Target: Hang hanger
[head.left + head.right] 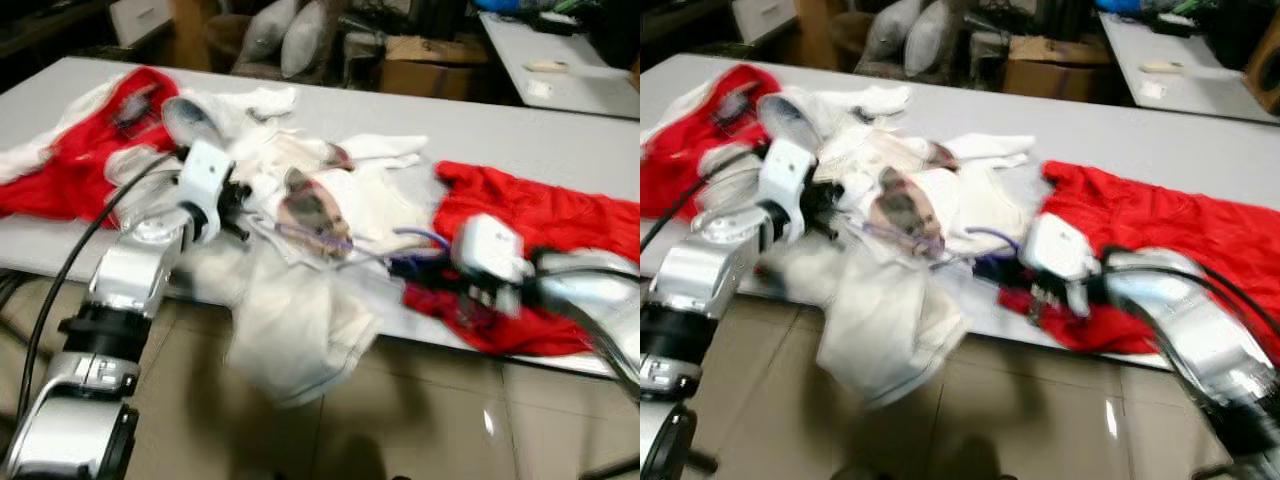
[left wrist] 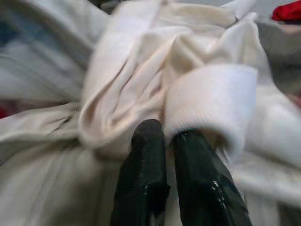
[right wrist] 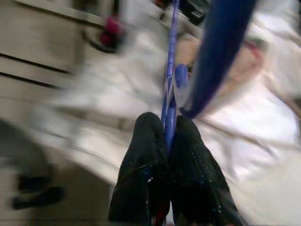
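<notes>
A white shirt (image 1: 300, 310) with a printed front lies over the table's near edge and hangs toward the floor. A thin purple-blue hanger (image 1: 335, 240) runs across it. My right gripper (image 3: 167, 125) is shut on the hanger's wire (image 3: 170, 94); in the eye view it sits at the shirt's right side (image 1: 415, 268). My left gripper (image 2: 168, 136) is shut on a fold of the white shirt (image 2: 141, 94), at the shirt's left side (image 1: 238, 205). The frames are blurred.
The grey table (image 1: 540, 140) also holds a red garment (image 1: 540, 240) on the right, and a red and white one (image 1: 90, 150) on the left. Beige tiled floor (image 1: 430, 420) lies below. Cushions and boxes (image 1: 300, 35) stand behind, with another table (image 1: 560, 60) at the far right.
</notes>
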{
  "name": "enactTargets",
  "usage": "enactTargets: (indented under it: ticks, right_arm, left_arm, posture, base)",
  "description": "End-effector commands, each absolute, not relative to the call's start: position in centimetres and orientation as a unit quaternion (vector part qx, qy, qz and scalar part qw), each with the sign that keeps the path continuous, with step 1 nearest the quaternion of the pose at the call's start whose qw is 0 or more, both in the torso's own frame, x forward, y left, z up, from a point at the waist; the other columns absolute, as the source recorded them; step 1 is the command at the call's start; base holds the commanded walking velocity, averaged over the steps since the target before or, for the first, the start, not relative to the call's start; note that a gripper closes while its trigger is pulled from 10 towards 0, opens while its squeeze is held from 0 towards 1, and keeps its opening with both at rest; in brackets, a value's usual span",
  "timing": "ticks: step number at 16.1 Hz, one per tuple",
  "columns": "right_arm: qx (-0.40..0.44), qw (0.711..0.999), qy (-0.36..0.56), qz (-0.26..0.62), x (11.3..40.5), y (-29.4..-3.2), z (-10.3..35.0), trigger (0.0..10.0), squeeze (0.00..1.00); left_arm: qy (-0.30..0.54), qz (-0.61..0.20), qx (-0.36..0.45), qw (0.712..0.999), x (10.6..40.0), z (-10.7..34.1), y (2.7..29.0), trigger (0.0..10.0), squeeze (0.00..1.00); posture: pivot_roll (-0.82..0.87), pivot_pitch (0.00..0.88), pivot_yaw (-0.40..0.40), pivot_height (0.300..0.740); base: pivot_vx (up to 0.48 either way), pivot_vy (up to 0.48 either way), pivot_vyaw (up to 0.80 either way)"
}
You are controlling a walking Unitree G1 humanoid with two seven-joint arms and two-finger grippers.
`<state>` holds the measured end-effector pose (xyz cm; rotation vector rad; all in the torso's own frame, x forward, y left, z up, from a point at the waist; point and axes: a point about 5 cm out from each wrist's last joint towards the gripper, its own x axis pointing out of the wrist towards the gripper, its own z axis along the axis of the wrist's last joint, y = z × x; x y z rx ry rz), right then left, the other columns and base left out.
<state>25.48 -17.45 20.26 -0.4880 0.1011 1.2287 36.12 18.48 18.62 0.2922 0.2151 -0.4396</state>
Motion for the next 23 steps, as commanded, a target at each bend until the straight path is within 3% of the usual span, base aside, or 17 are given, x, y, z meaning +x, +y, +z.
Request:
enactTargets:
  ticks: [1, 3, 5, 7, 8, 9, 11, 12, 15, 17, 19, 21, 23]
  right_arm:
    - [-0.208, 0.785, 0.03, 0.583, 24.2, -18.2, 23.0, 10.0, 0.0]
    - [-0.186, 0.795, 0.032, 0.576, 23.1, -19.4, 24.3, 10.0, 0.0]
    - [-0.153, 0.854, 0.004, 0.498, 22.2, -21.9, 26.2, 10.0, 0.0]
    - [-0.128, 0.889, -0.014, 0.44, 22.2, -22.7, 26.4, 10.0, 0.0]
    - [-0.122, 0.898, -0.017, 0.422, 22.0, -22.7, 26.2, 10.0, 0.0]
    - [-0.117, 0.914, -0.002, 0.389, 21.8, -22.8, 25.4, 10.0, 0.0]
    - [-0.112, 0.947, 0.028, 0.301, 21.4, -22.9, 23.4, 10.0, 0.0]
    - [-0.108, 0.971, 0.047, 0.208, 21.8, -23.2, 22.1, 10.0, 0.0]
    - [-0.108, 0.992, 0.047, 0.047, 22.8, -22.9, 20.7, 10.0, 0.0]
    - [-0.111, 0.992, 0.044, 0.029, 22.5, -21.6, 20.2, 10.0, 0.0]
    - [-0.181, 0.982, 0.049, 0.035, 22.0, -20.2, 19.3, 10.0, 0.0]
    - [-0.178, 0.982, 0.063, 0.028, 21.7, -19.6, 18.4, 10.0, 0.0]
    - [-0.141, 0.988, 0.063, -0.015, 21.6, -20.0, 17.8, 10.0, 0.0]
  left_arm:
    - [0.079, -0.23, 0.151, 0.958, 36.2, 21.0, 18.8, 10.0, 1.0]
    - [0.079, -0.253, 0.146, 0.953, 35.9, 21.9, 19.6, 10.0, 1.0]
    - [0.024, -0.311, 0.077, 0.947, 34.8, 24.9, 20.6, 10.0, 1.0]
    - [-0.043, -0.322, 0.031, 0.945, 34.5, 27.0, 20.8, 10.0, 1.0]
    - [-0.061, -0.322, -0.004, 0.945, 34.4, 27.8, 20.7, 10.0, 0.76]
    - [-0.087, -0.325, -0.051, 0.94, 34.1, 29.0, 20.3, 10.0, 0.0]
    - [-0.099, -0.315, -0.056, 0.942, 33.5, 28.9, 18.4, 10.0, 0.0]
    - [-0.075, -0.302, -0.031, 0.95, 33.1, 26.9, 16.2, 10.0, 0.0]
    - [-0.038, -0.258, -0.041, 0.964, 31.8, 21.4, 12.2, 10.0, 0.0]
    - [-0.02, -0.254, -0.035, 0.966, 30.9, 20.0, 11.4, 10.0, 0.0]
    - [-0.023, -0.252, -0.04, 0.967, 30.0, 19.6, 10.7, 10.0, 0.0]
    - [-0.064, -0.218, -0.027, 0.974, 29.7, 19.2, 10.6, 10.0, 0.0]
    - [-0.037, -0.195, -0.019, 0.98, 29.8, 17.7, 11.2, 10.0, 0.0]
  posture:
    - [0.04, 0.0, 0.044, 0.74]
    - [0.04, 0.0, 0.051, 0.74]
    - [0.04, 0.0, 0.059, 0.74]
    - [0.04, 0.0, 0.062, 0.74]
    - [0.03, 0.0, 0.063, 0.74]
    - [0.03, 0.0, 0.064, 0.74]
    - [0.02, 0.0, 0.064, 0.74]
    - [0.01, 0.0, 0.065, 0.74]
    - [-0.02, 0.0, 0.066, 0.74]
    - [-0.04, 0.0, 0.053, 0.74]
    - [-0.04, 0.0, 0.048, 0.74]
    - [-0.04, 0.0, 0.05, 0.74]
    - [-0.05, 0.0, 0.063, 0.74]
  base:
    - [0.0, 0.0, 0.0]
    - [0.0, 0.0, 0.0]
    - [0.0, 0.0, 0.0]
    - [0.0, 0.0, 0.0]
    - [0.0, 0.0, 0.0]
    - [0.0, 0.0, 0.0]
    - [0.0, 0.0, 0.0]
    - [0.0, 0.0, 0.0]
    - [0.0, 0.0, -0.26]
    - [0.0, 0.0, -0.77]
    - [0.0, 0.0, -0.77]
    - [0.0, 0.0, -0.77]
    - [0.0, 0.0, -0.77]
